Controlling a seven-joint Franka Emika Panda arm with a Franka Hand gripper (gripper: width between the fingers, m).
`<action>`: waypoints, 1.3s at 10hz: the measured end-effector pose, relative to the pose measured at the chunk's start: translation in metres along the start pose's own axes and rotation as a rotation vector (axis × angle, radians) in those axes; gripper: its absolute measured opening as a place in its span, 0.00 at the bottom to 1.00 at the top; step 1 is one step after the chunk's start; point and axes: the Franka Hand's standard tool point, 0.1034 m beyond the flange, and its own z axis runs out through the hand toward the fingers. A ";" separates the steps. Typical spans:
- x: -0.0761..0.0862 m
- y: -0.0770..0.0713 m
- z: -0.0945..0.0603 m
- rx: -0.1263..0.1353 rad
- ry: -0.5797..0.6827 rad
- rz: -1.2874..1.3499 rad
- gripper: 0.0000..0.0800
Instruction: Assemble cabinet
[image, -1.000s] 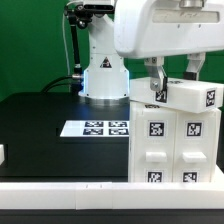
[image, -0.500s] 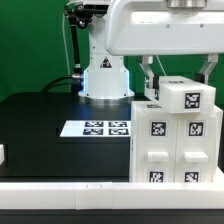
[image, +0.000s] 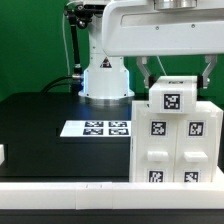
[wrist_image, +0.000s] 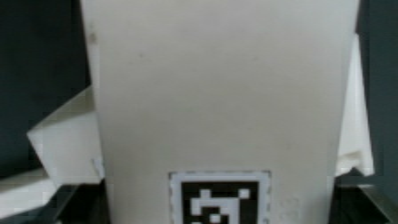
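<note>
The cabinet box (image: 172, 145) stands upright at the exterior view's right, its two door panels facing me with black-and-white tags. My gripper (image: 177, 84) hangs straight above it and is shut on the white top slab (image: 172, 98). One finger is at each side of the slab. The slab sits on or just above the cabinet's top with its tag facing the camera; I cannot tell if they touch. In the wrist view the slab (wrist_image: 214, 100) fills the middle, with its tag (wrist_image: 222, 200) at one end. The cabinet's white edge (wrist_image: 63, 130) shows behind it.
The marker board (image: 97, 128) lies on the black table (image: 50, 140) in front of the robot base (image: 105, 78). A small white piece (image: 2, 155) shows at the exterior view's left edge. A white rail (image: 70, 190) runs along the table's front.
The gripper has turned the slab. It was slanted across the cabinet's width and is now squared over the cabinet's top.
</note>
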 end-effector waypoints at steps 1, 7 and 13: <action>0.000 -0.001 0.000 0.002 0.002 0.097 0.69; 0.001 -0.001 0.000 0.055 0.028 0.749 0.69; 0.001 -0.002 0.001 0.111 -0.062 1.482 0.69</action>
